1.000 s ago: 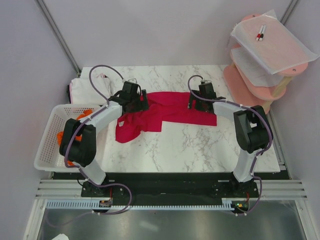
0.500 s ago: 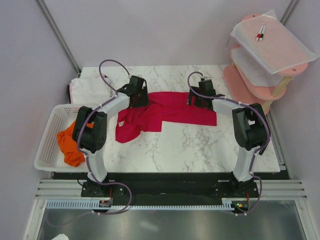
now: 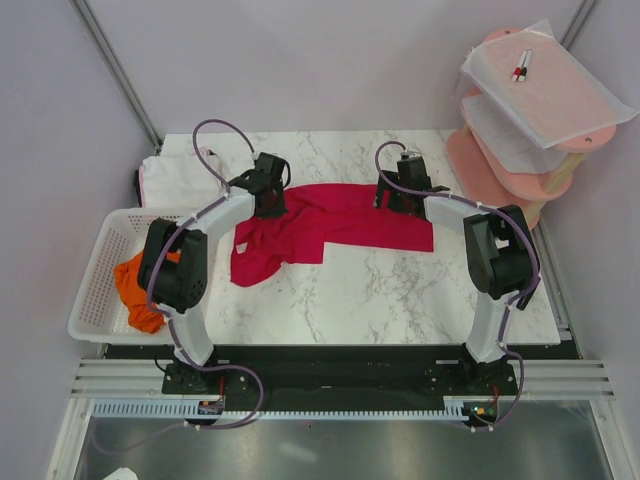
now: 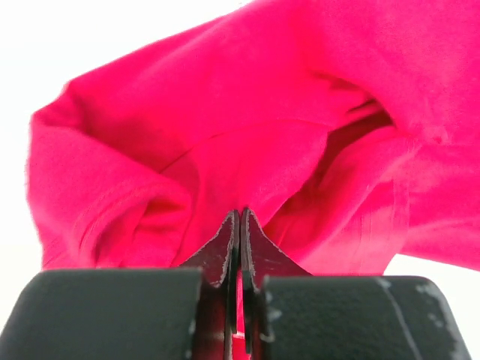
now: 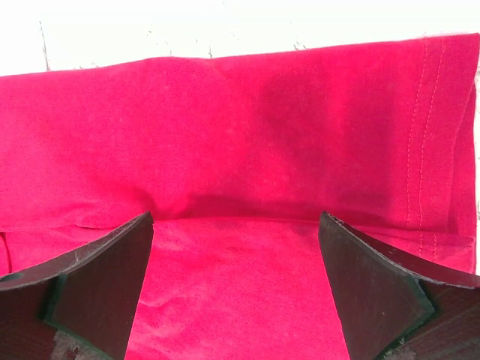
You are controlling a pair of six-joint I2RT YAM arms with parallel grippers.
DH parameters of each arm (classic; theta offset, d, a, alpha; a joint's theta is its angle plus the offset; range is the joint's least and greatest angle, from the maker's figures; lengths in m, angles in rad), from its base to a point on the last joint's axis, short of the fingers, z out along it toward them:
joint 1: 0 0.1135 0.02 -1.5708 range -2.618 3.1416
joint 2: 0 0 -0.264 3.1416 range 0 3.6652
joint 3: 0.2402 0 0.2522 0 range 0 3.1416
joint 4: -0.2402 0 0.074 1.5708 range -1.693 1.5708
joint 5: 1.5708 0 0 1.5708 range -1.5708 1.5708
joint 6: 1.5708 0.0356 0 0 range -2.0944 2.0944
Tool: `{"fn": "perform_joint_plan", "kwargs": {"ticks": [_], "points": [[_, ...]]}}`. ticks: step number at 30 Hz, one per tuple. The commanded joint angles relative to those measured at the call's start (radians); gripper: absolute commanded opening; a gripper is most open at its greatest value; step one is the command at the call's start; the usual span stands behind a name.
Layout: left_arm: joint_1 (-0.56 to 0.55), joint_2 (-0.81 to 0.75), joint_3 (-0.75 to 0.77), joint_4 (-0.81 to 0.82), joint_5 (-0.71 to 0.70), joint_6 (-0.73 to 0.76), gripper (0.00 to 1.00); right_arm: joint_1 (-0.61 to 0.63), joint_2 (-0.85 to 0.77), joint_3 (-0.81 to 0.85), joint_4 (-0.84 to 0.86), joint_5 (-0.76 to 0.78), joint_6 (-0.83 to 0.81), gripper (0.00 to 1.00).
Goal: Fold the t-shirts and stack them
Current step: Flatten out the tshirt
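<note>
A crimson-red t-shirt (image 3: 340, 225) lies crumpled across the marble table (image 3: 400, 290). My left gripper (image 3: 270, 195) is at its upper left corner; in the left wrist view its fingers (image 4: 240, 217) are shut together on a fold of the red t-shirt (image 4: 225, 112). My right gripper (image 3: 400, 195) is at the shirt's upper right edge. In the right wrist view it (image 5: 235, 221) stands wide open, low over the flat red cloth (image 5: 240, 127) near a stitched hem. An orange t-shirt (image 3: 135, 285) lies in the basket. A white t-shirt (image 3: 170, 180) sits at the back left.
A white mesh basket (image 3: 90, 310) hangs off the table's left side. At the back right stands a pink tiered shelf (image 3: 500, 170) with translucent sheets (image 3: 540, 80) and two markers on top. Grey walls close the back and sides.
The left gripper went from open to shut on the red cloth. Its elbow swung towards the basket's right edge, which uncovered more of the orange t-shirt. The right arm barely moved.
</note>
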Motion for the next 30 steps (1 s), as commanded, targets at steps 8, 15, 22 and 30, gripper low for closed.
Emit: {"fn": "perform_joint_plan", "kwargs": {"ticks": [8, 15, 22, 30], "points": [[0.014, -0.263, 0.015, -0.003, -0.238, 0.063, 0.02, -0.004, -0.03, 0.005, 0.018, 0.001, 0.015, 0.98], [0.026, -0.061, 0.202, -0.033, -0.263, 0.103, 0.02, -0.031, -0.021, 0.012, 0.058, -0.058, 0.047, 0.98], [0.069, 0.105, 0.34, -0.056, -0.283, 0.122, 0.02, -0.142, -0.019, 0.031, 0.083, -0.115, 0.114, 0.98], [0.115, 0.278, 0.532, -0.059, -0.277, 0.146, 0.02, -0.2, 0.03, 0.055, 0.127, -0.212, 0.139, 0.96]]}}
